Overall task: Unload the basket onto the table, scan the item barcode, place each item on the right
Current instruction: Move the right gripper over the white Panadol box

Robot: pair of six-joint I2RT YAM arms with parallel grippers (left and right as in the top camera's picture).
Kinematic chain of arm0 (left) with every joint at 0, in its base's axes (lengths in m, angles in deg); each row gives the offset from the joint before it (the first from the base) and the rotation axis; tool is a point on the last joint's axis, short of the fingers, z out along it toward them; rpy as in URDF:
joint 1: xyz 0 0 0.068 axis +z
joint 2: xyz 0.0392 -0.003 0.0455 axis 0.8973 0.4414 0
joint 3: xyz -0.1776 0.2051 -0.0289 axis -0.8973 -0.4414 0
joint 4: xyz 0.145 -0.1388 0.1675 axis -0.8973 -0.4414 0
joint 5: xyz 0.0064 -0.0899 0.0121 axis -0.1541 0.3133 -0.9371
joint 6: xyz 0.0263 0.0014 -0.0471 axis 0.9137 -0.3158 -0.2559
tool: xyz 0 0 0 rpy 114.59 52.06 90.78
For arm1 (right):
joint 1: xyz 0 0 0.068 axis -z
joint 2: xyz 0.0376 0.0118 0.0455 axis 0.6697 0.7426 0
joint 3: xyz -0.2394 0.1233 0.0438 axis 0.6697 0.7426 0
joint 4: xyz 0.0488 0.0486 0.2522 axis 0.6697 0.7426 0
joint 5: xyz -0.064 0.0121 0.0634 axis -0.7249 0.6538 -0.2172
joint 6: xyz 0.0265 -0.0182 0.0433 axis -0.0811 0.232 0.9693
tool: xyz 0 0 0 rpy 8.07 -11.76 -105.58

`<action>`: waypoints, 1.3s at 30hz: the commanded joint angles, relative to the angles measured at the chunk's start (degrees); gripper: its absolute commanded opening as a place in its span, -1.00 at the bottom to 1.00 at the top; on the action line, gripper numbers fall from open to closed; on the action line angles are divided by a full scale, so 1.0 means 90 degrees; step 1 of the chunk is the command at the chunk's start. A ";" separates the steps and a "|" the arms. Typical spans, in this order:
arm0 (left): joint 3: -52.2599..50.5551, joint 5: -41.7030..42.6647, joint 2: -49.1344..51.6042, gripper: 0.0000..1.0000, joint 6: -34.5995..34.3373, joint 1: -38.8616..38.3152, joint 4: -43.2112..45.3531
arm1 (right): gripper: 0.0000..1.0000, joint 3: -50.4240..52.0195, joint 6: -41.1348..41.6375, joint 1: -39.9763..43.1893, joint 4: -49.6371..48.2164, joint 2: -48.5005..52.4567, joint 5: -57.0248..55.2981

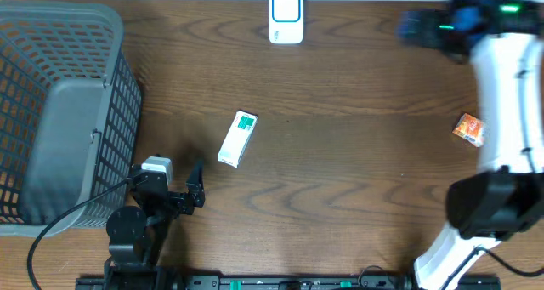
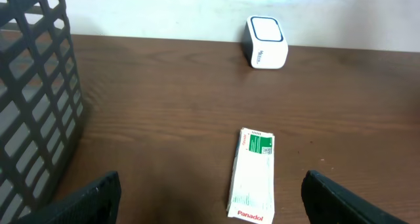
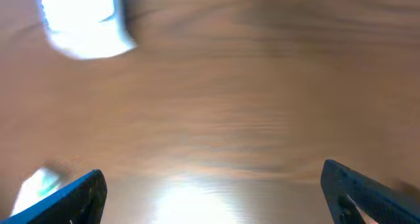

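While left tool [image 1: 197, 186] & right tool [image 1: 414, 26] both gape wide w/ nothing held, 1 white-green card box [image 1: 238, 139] lies flat mid brown wood counter [image 1: 340, 171]. Also 1 white scanner block [image 1: 286, 16], 1 small orange packet [image 1: 469, 129], 1 grey mesh basket [image 1: 51, 35].

table [image 1: 357, 179] holds basket [image 1: 119, 94], scanner [image 1: 286, 15], box [image 1: 238, 139], packet [image 1: 469, 129].

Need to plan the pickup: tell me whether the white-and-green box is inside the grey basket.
No, the white-and-green box lies flat on the wooden table, outside the grey basket.
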 commanded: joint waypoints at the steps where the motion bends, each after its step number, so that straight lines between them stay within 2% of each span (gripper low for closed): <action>1: -0.0007 0.0078 -0.0022 0.73 -0.0012 0.0015 0.0000 | 0.99 0.0163 -0.0056 -0.1307 0.0061 0.0272 0.0296; 5: -0.0007 0.0078 -0.0022 0.73 -0.0012 0.0015 0.0000 | 0.99 0.0248 -0.0056 -0.2567 -0.0260 0.0663 0.0294; 6: -0.0007 0.0078 -0.0022 0.73 -0.0012 0.0015 0.0000 | 0.89 0.0248 -0.0017 -0.2786 -0.0330 0.0760 0.0294; 9: -0.0007 0.0078 -0.0022 0.73 -0.0012 0.0015 -0.0002 | 0.09 0.0248 0.0381 -0.3366 -0.0646 0.1144 0.0291; 10: -0.0007 0.0078 -0.0022 0.73 -0.0012 0.0015 0.0000 | -0.27 0.0248 0.0590 -0.3536 -0.0804 0.1299 0.0294; 11: -0.0007 0.0078 -0.0022 0.73 -0.0012 0.0015 0.0000 | -0.49 0.0248 0.0733 -0.3657 -0.0940 0.1426 0.0301; 12: -0.0007 0.0075 -0.0022 0.73 -0.0012 0.0015 0.0000 | -0.65 0.0248 0.0833 -0.3776 -0.1086 0.1547 0.0355; 14: -0.0007 0.0078 -0.0022 0.74 -0.0012 0.0015 0.0000 | -0.78 0.0248 0.0855 -0.4109 -0.1508 0.1853 0.0724; 17: -0.0007 0.0078 -0.0022 0.74 -0.0012 0.0015 -0.0002 | -0.77 0.0248 0.0855 -0.4469 -0.1817 0.2147 0.0913; 20: -0.0007 0.0078 -0.0022 0.73 -0.0012 0.0015 0.0000 | -0.72 0.0248 0.0857 -0.4709 -0.1872 0.2378 0.0602; 21: -0.0007 0.0078 -0.0022 0.74 -0.0012 0.0015 0.0000 | -0.55 0.0248 0.0857 -0.4755 -0.1865 0.2446 0.0440; 24: -0.0007 0.0078 -0.0022 0.73 -0.0012 0.0015 0.0000 | 0.16 0.0248 0.0583 -0.4775 -0.1872 0.2467 0.0274; 25: -0.0007 0.0078 -0.0022 0.73 -0.0012 0.0015 0.0000 | 0.98 0.0228 -0.0308 -0.4762 -0.1809 0.2387 0.0435; 28: -0.0007 0.0078 -0.0022 0.73 -0.0012 0.0015 -0.0002 | 0.98 0.0209 -0.1892 -0.4762 -0.1370 0.2239 0.0476; 32: -0.0007 0.0078 -0.0022 0.74 -0.0012 0.0015 0.0000 | 0.99 0.0211 -0.3138 -0.4736 -0.0505 0.2191 0.0172; 35: -0.0007 0.0078 -0.0022 0.73 -0.0012 0.0015 0.0000 | 0.99 0.0228 -0.3339 -0.4677 -0.0289 0.2208 -0.0250; 39: -0.0007 0.0078 -0.0022 0.73 -0.0012 0.0015 0.0000 | 0.99 0.0226 -0.3288 -0.4651 -0.0578 0.2205 -0.0631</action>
